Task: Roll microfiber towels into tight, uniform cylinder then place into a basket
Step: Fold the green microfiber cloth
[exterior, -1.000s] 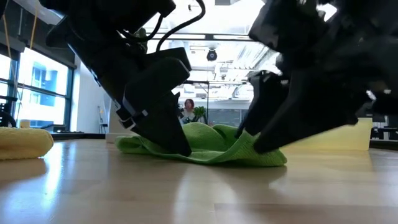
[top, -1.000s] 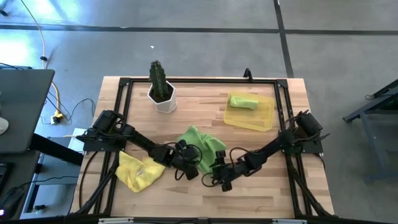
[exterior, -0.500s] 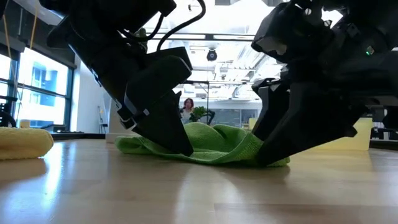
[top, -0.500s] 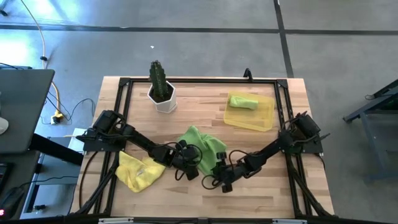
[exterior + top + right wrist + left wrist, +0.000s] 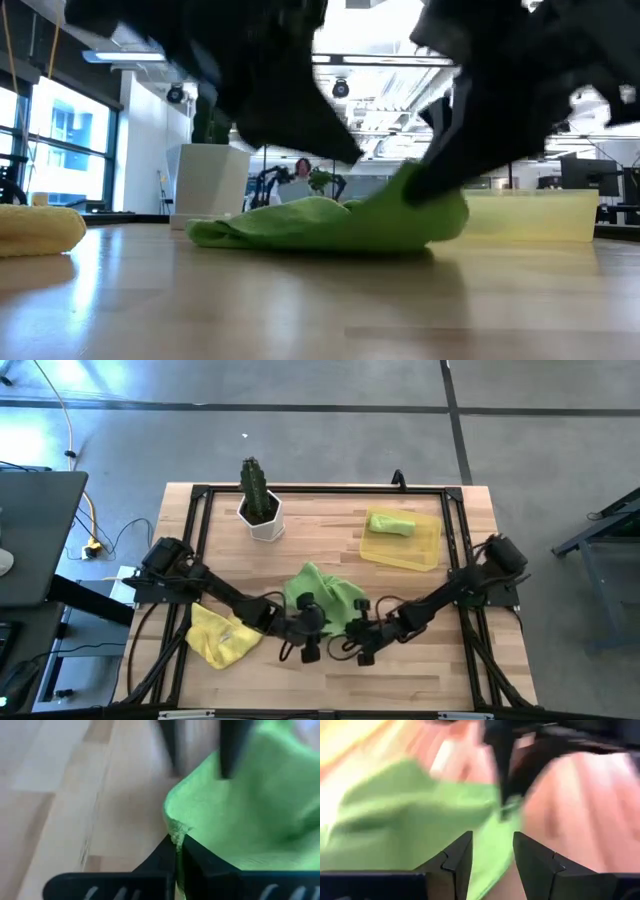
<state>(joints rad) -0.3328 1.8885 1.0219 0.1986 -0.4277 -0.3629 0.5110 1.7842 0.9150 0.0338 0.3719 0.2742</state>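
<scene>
Three soft cloths show: a crumpled bright yellow microfiber towel (image 5: pixel 222 637) near the desk's (image 5: pixel 300 670) left front edge, a loose lime green microfiber towel (image 5: pixel 322 595) mid-desk, and a rolled lime green towel (image 5: pixel 391 523) in the shallow translucent yellow plastic basket (image 5: pixel 424 550). Left fingers (image 5: pixel 492 862) stand apart over the loose green cloth; right fingers (image 5: pixel 177 854) pinch its edge. Bare wood lies between towel and basket.

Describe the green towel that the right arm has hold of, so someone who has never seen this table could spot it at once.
Start at the wooden table, with the white pot holding a cactus at its far edge. In the near middle, between both arms, lies a crumpled lime green towel; the right tool pinches its edge. The other green towel is rolled inside the yellow basket, and the remaining loose towel is yellow.
</scene>
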